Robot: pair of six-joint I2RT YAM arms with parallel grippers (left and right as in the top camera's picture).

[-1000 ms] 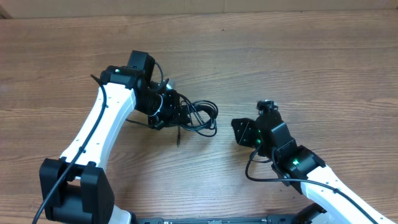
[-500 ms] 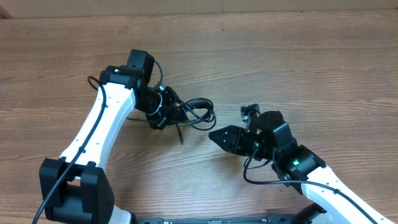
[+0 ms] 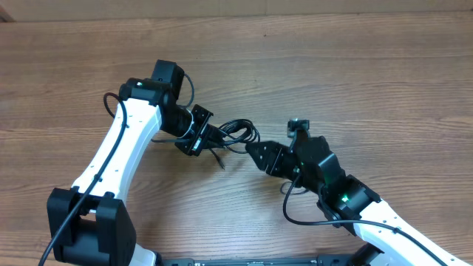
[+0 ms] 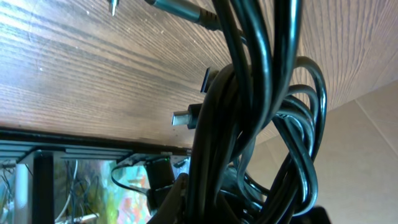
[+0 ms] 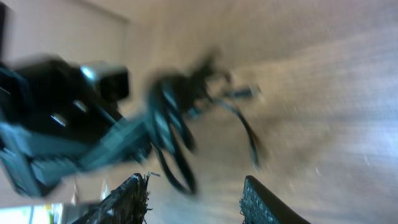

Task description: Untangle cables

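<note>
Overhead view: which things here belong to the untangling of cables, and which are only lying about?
For the job:
- the cables, one knotted bundle
- the left gripper, shut on them
- the right gripper, open, near the bundle

Not for the job:
- the wooden table
- the arm wiring, a loop fixed to the right arm

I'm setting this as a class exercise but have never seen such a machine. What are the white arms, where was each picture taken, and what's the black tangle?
Two robot arms stand at a wooden table, each ending in a two-finger gripper. One picture looks down from above; the others come from wrist cameras. The left gripper is shut on a bundle of black cables, seen close in its wrist view. The right gripper is open and empty, pointing at the bundle; its view is blurred.
</note>
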